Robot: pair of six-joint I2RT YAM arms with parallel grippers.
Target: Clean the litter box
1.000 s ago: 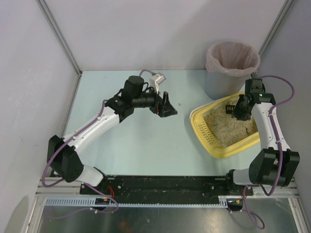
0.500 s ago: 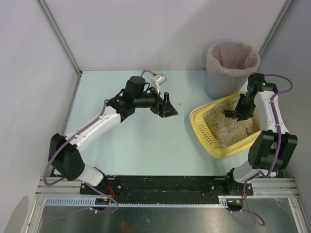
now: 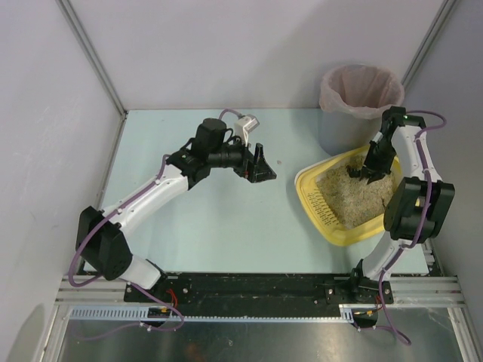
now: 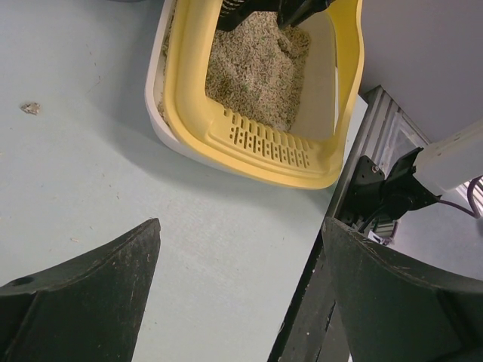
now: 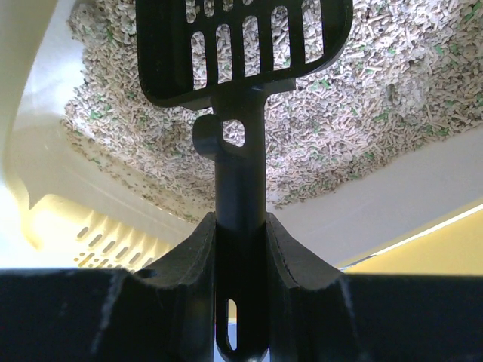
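Observation:
The yellow litter box [image 3: 305,188] sits at the right of the table, with beige litter [image 3: 355,197] inside. My right gripper [image 3: 372,162] hangs over its far side, shut on the handle of a black slotted scoop [image 5: 241,53]. In the right wrist view the gripper [image 5: 241,226] grips the handle and the scoop's head lies over the litter [image 5: 362,98]. My left gripper [image 3: 260,167] hovers over the table left of the box, open and empty. The left wrist view shows the gripper [image 4: 240,226] wide apart, with the box's slotted rim [image 4: 264,143] ahead.
A grey round bin [image 3: 361,105] with a pink liner stands just behind the litter box. A small crumb [image 3: 280,161] lies on the table near the left gripper. The table's near edge and black rail [image 4: 332,302] run beside the left fingers.
The right arm has folded in and its wrist has shifted toward the bin, with the scoop still over the far part of the litter. The left arm has stayed put.

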